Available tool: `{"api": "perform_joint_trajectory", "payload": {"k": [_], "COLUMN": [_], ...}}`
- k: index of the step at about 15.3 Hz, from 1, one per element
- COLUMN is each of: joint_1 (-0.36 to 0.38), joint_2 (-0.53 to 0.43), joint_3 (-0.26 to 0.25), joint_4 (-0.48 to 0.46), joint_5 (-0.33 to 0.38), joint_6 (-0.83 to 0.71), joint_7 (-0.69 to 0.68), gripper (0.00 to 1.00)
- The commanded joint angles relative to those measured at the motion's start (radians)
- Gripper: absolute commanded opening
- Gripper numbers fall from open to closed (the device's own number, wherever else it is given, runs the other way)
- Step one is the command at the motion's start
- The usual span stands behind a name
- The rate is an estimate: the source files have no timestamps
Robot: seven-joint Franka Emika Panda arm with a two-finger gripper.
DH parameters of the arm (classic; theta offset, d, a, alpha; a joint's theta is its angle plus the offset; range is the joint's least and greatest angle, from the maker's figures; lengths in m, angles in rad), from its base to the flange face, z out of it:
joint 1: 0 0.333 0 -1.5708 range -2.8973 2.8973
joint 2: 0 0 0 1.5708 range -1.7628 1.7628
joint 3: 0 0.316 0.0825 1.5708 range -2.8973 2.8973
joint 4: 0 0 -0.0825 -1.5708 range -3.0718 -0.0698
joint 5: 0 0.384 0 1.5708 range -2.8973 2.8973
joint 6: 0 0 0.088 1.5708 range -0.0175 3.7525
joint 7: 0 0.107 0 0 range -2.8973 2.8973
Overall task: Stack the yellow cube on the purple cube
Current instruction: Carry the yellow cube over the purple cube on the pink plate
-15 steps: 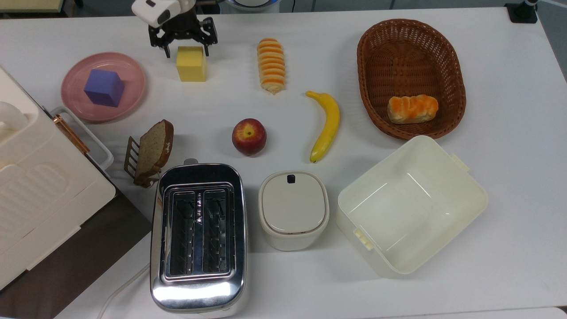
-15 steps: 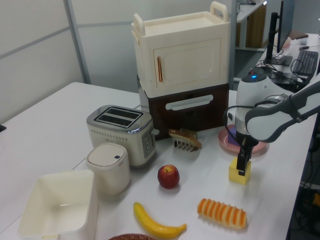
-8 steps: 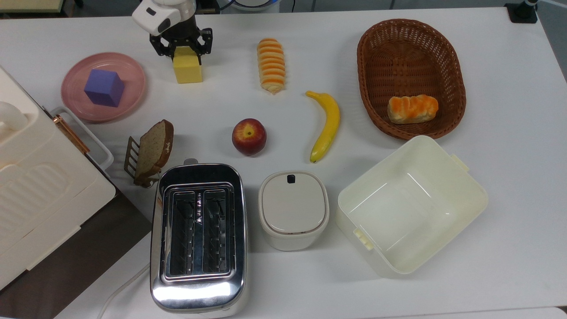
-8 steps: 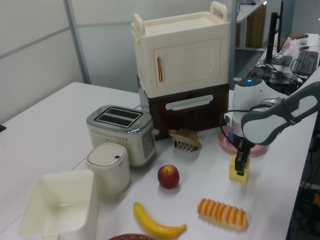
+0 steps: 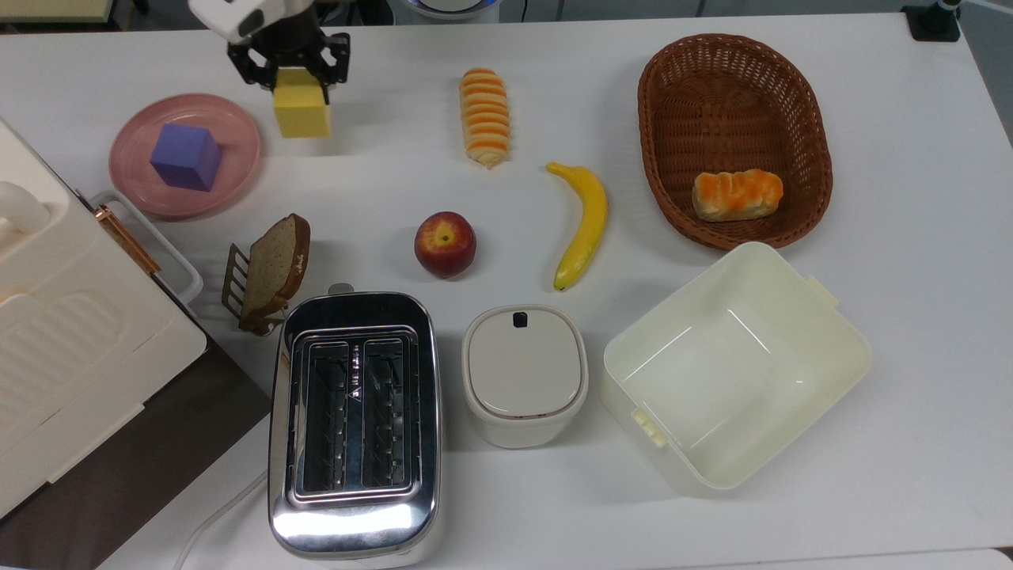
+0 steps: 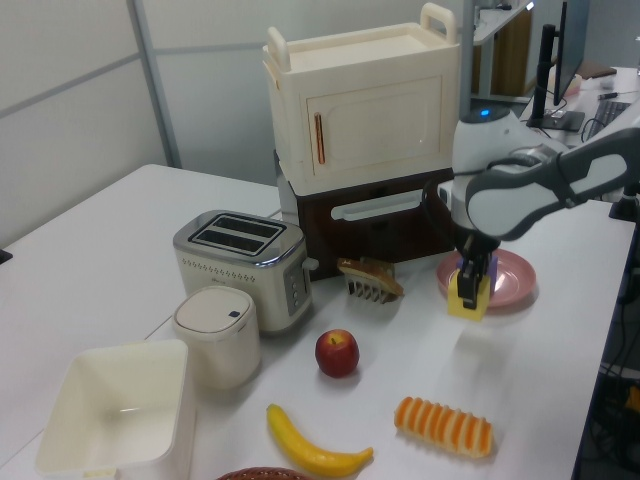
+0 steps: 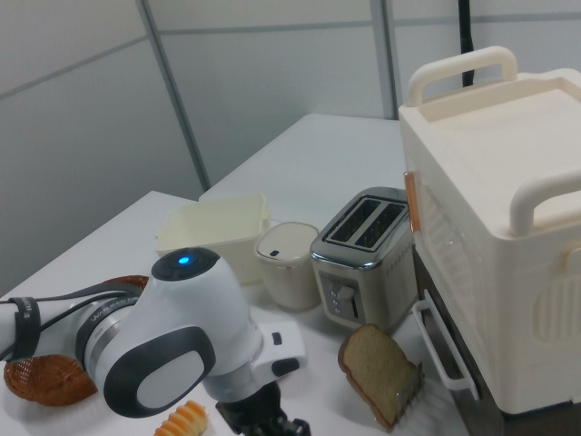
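Hand [image 5: 290, 70] in top view grips yellow cube [image 5: 301, 113] near counter [image 5: 506, 507] far edge, beside pink plate [image 5: 237, 154] w/ purple cube [image 5: 186, 156]. Left view: cube lifted off counter, at plate's rim. Pickup done; carry over & stacking left.

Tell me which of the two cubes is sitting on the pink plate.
The purple cube sits on the pink plate. The yellow cube is held off the plate in the gripper.
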Motion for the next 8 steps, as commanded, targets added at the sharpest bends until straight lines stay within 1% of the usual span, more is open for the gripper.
{"api": "perform_joint_trajectory", "payload": {"k": [1, 5, 8], "joint_1": [-0.013, -0.013, -0.016], "joint_2": [0.038, 0.11, 0.169], "joint_3": [-0.039, -0.099, -0.122], "joint_4": [0.083, 0.184, 0.258], "joint_5": [-0.015, -0.003, -0.003], "joint_6": [-0.027, -0.024, -0.022], "joint_7": [-0.094, -0.171, -0.19], "gripper": [0.14, 0.14, 0.14]}}
